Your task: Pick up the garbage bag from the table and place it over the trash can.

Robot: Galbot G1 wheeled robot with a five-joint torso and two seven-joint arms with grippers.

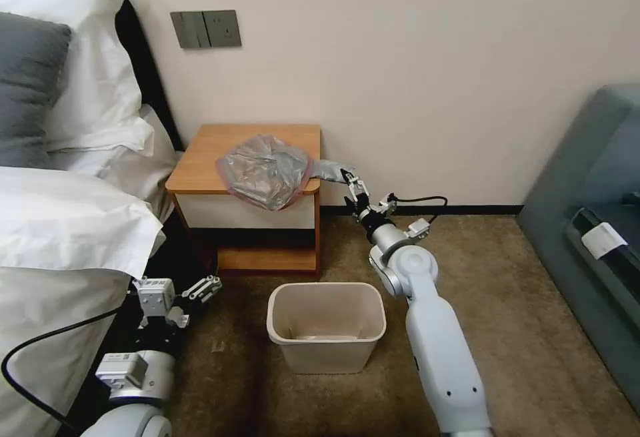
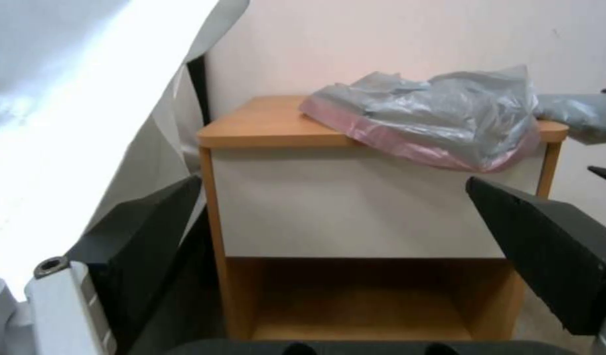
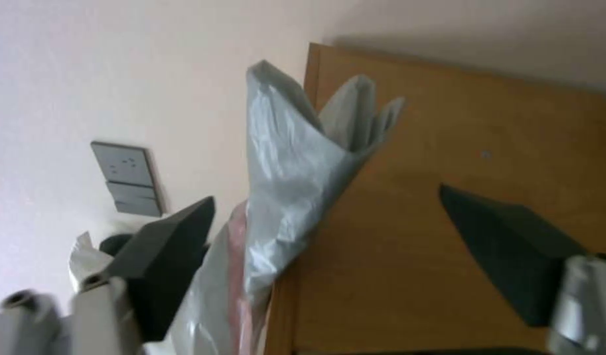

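At lower left of the head view, the left gripper (image 1: 179,293) was held idle beside the bed, jaws wide. At centre, the garbage bag (image 1: 267,170) lay unlifted on the worktop (image 1: 200,163) (one corner overhanging). The right gripper (image 1: 352,182), jaws wide, was positioned at that corner. Below, the trash can (image 1: 327,323) stood unlined.

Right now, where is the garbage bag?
In the head view, the garbage bag lies on the table, hanging over its front right corner, with the open right gripper at its right end.
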